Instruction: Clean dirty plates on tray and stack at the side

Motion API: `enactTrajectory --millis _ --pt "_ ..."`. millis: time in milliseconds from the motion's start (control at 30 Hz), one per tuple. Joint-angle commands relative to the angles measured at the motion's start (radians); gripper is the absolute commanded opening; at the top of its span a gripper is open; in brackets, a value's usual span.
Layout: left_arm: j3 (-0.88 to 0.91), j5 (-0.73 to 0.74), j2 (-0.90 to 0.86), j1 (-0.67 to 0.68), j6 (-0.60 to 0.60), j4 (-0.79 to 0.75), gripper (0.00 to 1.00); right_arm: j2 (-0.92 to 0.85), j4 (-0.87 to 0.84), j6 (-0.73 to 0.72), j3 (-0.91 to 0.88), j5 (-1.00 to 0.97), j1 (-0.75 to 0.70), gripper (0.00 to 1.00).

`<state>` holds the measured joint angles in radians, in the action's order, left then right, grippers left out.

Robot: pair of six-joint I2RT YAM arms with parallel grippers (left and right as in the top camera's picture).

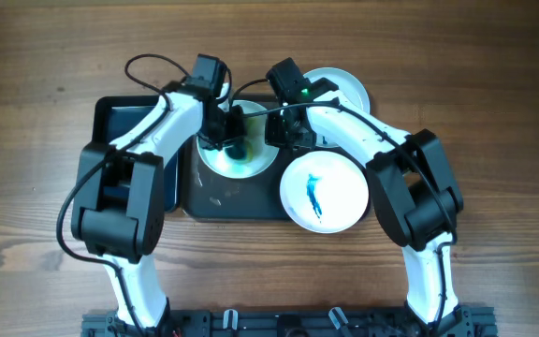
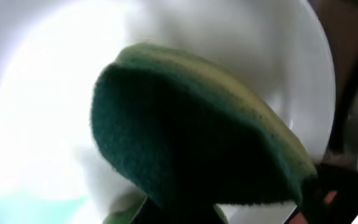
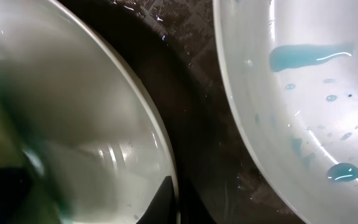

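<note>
Brown wood-grain desk [image 1: 494,56], matt and dry-looking. Dark grey rectangular tray [image 1: 215,201]: smooth, faintly scuffed, with a dull sheen. Round white plates [image 1: 340,201] are glossy, light glaring off them, with wet blue smears. Green scouring sponge [image 2: 185,155]: coarse fibrous face over softer yellow-green foam.

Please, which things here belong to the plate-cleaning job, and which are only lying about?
For the job: sponge, plate under it, smeared plate, far plate, large tray.
Lying about: small dark blue tray, wooden table.
</note>
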<state>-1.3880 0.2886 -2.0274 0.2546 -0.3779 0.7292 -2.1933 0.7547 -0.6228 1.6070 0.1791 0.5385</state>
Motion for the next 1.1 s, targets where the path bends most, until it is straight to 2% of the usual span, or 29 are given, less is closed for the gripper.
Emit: enactTrajectory --millis 0,100,267,400,500,800,1067 --pt "-0.174 -0.126 -0.007 -0.041 0.030 0.136 0.04 -0.011 0.009 0.021 -0.017 -0.014 0.005 0.04" --pt "-0.328 -0.175 -0.007 -0.065 0.010 0.309 0.04 -0.011 0.018 0.030 -0.017 -0.012 0.005 0.04" --pt "-0.558 -0.170 -0.007 -0.109 -0.026 0.589 0.04 -0.010 0.034 0.148 -0.017 0.089 0.005 0.04" --pt "-0.682 -0.170 -0.005 -0.139 -0.026 0.738 0.04 0.006 0.063 0.196 -0.017 0.090 0.006 0.04" --pt "-0.700 -0.172 0.004 -0.155 -0.017 0.797 0.04 0.050 0.080 0.232 -0.017 0.038 0.015 0.04" --pt "-0.699 -0.235 0.002 -0.159 -0.023 0.828 0.04 0.258 0.154 0.223 -0.017 -0.502 0.165 0.04" --pt "-0.699 -0.257 0.002 -0.159 -0.057 0.817 0.04 0.322 0.343 0.035 -0.017 -1.032 0.373 0.04"
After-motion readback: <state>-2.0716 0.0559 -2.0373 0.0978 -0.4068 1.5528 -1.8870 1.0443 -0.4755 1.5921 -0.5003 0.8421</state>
